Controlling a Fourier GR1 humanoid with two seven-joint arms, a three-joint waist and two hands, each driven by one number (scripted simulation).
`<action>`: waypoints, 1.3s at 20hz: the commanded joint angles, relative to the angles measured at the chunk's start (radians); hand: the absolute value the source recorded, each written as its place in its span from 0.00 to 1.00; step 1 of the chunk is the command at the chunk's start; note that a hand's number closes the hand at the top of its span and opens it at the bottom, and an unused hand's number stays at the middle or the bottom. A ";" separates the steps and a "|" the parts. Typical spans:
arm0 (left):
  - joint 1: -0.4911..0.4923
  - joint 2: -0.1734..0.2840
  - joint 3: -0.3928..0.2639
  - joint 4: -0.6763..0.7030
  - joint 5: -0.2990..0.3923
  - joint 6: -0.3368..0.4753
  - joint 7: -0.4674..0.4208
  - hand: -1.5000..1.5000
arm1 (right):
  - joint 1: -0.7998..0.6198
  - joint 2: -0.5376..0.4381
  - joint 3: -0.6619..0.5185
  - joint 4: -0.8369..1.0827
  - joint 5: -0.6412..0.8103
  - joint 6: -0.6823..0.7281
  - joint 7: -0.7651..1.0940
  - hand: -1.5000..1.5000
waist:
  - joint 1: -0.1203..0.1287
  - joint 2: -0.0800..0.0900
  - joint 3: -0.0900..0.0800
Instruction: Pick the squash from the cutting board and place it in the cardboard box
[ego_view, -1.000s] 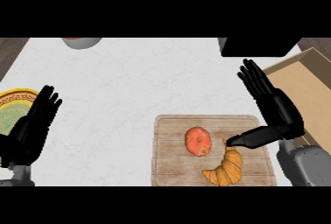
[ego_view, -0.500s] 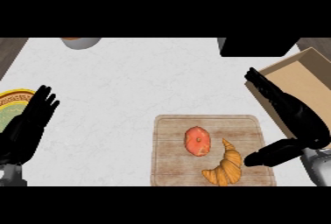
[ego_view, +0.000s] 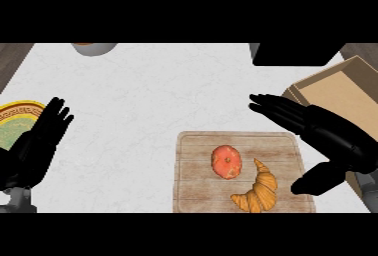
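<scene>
The squash (ego_view: 227, 161), a round orange-red piece, lies on the wooden cutting board (ego_view: 196, 195) beside a golden croissant (ego_view: 258, 190). My right hand (ego_view: 328, 135) hovers open over the board's right edge. Its straight fingers point up and left, and its thumb (ego_view: 317, 180) hangs just right of the croissant. It touches neither food item. The cardboard box (ego_view: 343, 92) stands open at the right edge, partly behind that hand. My left hand (ego_view: 37, 147) rests open at the far left, fingers up.
A patterned plate (ego_view: 13, 117) lies at the left edge, partly under the left hand. A grey bowl (ego_view: 94, 48) sits at the top left and a black block (ego_view: 295, 54) at the top right. White counter stretches between the hands.
My right hand has drawn back to the right, its thumb leaving the croissant, and its fingers have swung to point up and left. The left hand has hardly moved.
</scene>
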 joint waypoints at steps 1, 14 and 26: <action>0.016 0.024 0.030 -0.007 0.019 -0.029 0.011 0.50 | -0.053 -0.023 0.079 -0.081 0.050 0.117 0.214 0.00 | 0.001 0.002 0.000; 0.026 -0.030 0.048 -0.040 -0.026 -0.054 0.028 0.50 | -0.085 0.240 0.158 -0.021 0.110 0.316 0.539 0.00 | -0.002 0.006 0.003; -0.047 -0.065 0.121 0.030 -0.058 -0.099 0.061 0.50 | -0.086 0.318 0.070 0.123 0.275 0.377 0.330 0.00 | -0.002 0.007 0.003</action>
